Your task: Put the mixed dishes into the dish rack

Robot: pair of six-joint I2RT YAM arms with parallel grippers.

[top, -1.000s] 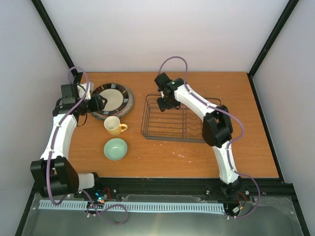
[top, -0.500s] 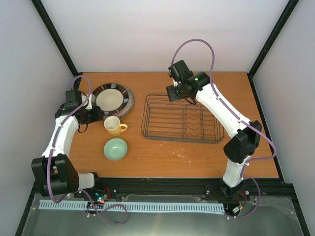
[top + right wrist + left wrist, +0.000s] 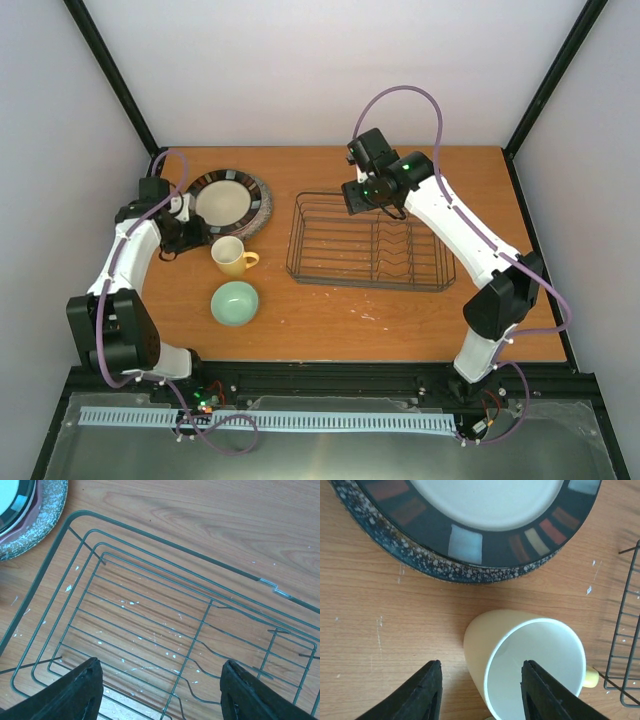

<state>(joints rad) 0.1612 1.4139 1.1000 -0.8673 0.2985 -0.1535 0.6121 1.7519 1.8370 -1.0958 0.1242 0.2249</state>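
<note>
Hovering low at the worktop's (image 3: 400, 320) left, the left end effector (image 3: 481, 665) holds its fingers partly parted astride the yellow mug's (image 3: 530, 660) wall (one finger over the mouth, one outside), gripping nothing. Just beyond, the cream striped-rim plate (image 3: 485, 500) tops a speckled-rim plate (image 3: 420, 562); the mint bowl (image 3: 234, 302) sits nearer. Rightward, the black wire dish rack (image 3: 365, 245) lies under the right end effector (image 3: 161, 665), spread wide, empty-handed.

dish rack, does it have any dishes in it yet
No, the dish rack shows only bare wire, and the mug, bowl and stacked plates all sit on the table to its left.
</note>
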